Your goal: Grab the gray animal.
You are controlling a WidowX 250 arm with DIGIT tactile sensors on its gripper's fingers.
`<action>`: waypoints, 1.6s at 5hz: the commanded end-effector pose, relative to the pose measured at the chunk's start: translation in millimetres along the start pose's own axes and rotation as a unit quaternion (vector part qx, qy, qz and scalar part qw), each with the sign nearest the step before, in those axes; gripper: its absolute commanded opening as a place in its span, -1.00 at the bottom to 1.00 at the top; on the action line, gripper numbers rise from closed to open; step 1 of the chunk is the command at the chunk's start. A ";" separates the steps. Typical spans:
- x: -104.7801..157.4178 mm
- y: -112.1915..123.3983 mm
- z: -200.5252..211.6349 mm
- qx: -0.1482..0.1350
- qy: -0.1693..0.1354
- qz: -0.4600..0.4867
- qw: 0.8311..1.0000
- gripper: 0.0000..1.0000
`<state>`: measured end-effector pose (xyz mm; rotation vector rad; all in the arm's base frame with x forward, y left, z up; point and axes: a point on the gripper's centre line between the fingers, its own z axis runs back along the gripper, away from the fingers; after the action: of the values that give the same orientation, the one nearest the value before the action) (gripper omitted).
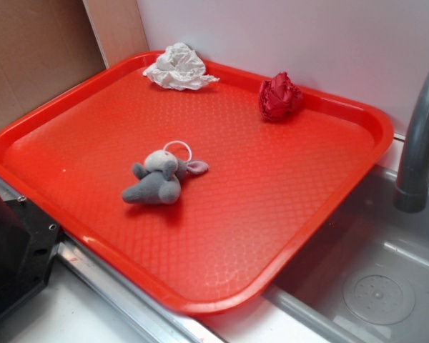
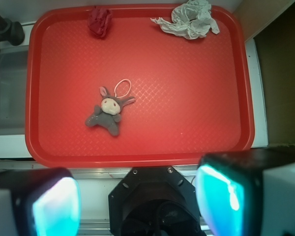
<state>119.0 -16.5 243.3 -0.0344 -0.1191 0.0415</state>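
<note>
The gray animal [image 1: 159,179] is a small gray plush toy with a lighter head, pale ears and a thin white loop. It lies on the red tray [image 1: 272,236], left of the tray's middle. In the wrist view it [image 2: 108,113] lies left of centre on the tray [image 2: 187,128]. My gripper [image 2: 137,199] is open and empty, high above the tray's near edge, well short of the toy. Its two fingers [image 2: 226,196] show teal pads wide apart. The gripper is not in the exterior view.
A wrinkly white paper wad [image 1: 177,68] lies at the tray's far left corner and a red paper ball [image 1: 279,96] at its far edge. A gray sink [image 1: 372,286] with a faucet [image 1: 422,143] is right of the tray. The black robot base [image 1: 14,250] is at left.
</note>
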 end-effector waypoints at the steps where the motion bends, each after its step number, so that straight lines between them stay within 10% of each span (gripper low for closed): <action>1: 0.0 0.0 0.0 0.000 0.000 0.000 1.000 1.00; 5: 43.3 -46.7 -81.8 0.018 0.012 0.133 0.991 1.00; 8: 62.4 -33.3 -200.5 -0.068 0.035 0.113 0.991 1.00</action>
<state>200.3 -55.9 46.5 -0.1735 -0.0083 0.2591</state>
